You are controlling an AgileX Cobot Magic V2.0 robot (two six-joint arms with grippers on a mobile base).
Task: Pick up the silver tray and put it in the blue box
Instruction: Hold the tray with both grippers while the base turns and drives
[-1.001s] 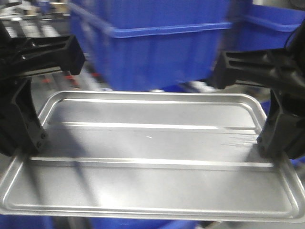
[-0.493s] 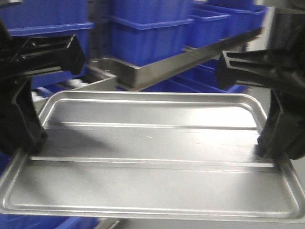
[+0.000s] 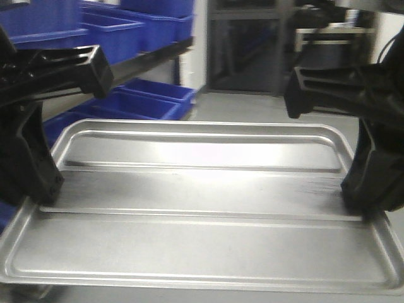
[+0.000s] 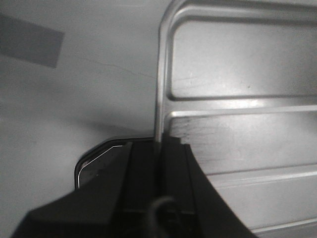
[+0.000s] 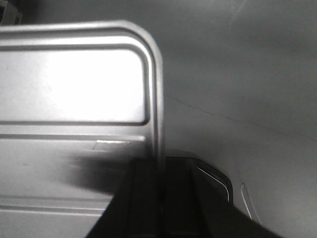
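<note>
I hold the silver tray (image 3: 202, 189) level in the air, its two lengthwise ridges running left to right. My left gripper (image 3: 45, 189) is shut on the tray's left rim, and my right gripper (image 3: 356, 192) is shut on its right rim. In the left wrist view the tray (image 4: 237, 134) has its rim pinched in the left gripper (image 4: 159, 144). The right wrist view shows the tray (image 5: 74, 99) clamped the same way by the right gripper (image 5: 161, 161). A blue box (image 3: 154, 101) sits low at the back left, behind the tray; I cannot tell if it is the task's.
More blue crates (image 3: 107, 31) stand on a shelf rack at the upper left. Grey floor (image 3: 252, 107) lies beyond the tray, with a dark doorway (image 3: 243, 44) at the back. Both wrist views show bare grey floor (image 4: 74, 99) under the tray.
The background has swept leftward: the large blue crates that filled the view behind the tray are now at the far left, with floor and doorway ahead. Both grips on the tray are unchanged.
</note>
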